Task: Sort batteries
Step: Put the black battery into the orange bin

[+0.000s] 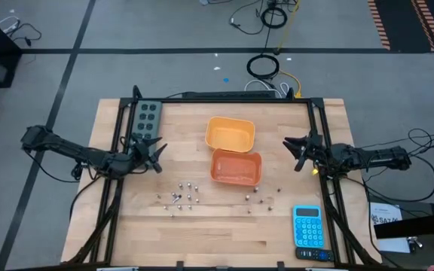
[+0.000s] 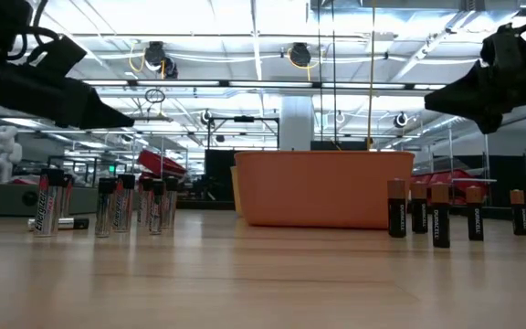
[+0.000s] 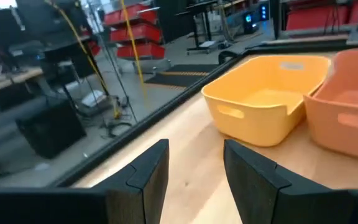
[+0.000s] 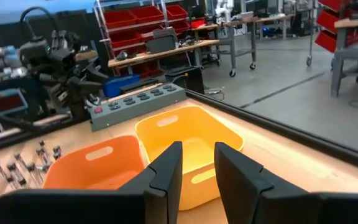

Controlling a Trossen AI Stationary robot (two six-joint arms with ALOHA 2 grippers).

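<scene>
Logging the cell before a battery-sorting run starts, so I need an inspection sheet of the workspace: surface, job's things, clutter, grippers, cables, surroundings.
Surface: wooden table, bare along its front.
Job's things: silvery batteries on the left arm's side, mostly upright, at least one lying flat; dark batteries on the right arm's side; yellow bin and orange bin side by side at centre. Both bins are empty.
Clutter: blue calculator at the front right; power strip at the back left.
Grippers: left gripper and right gripper both open, raised, holding nothing.
Cables: coiled cable on the floor behind the table.
Surroundings: red shelving; no person seen.
</scene>
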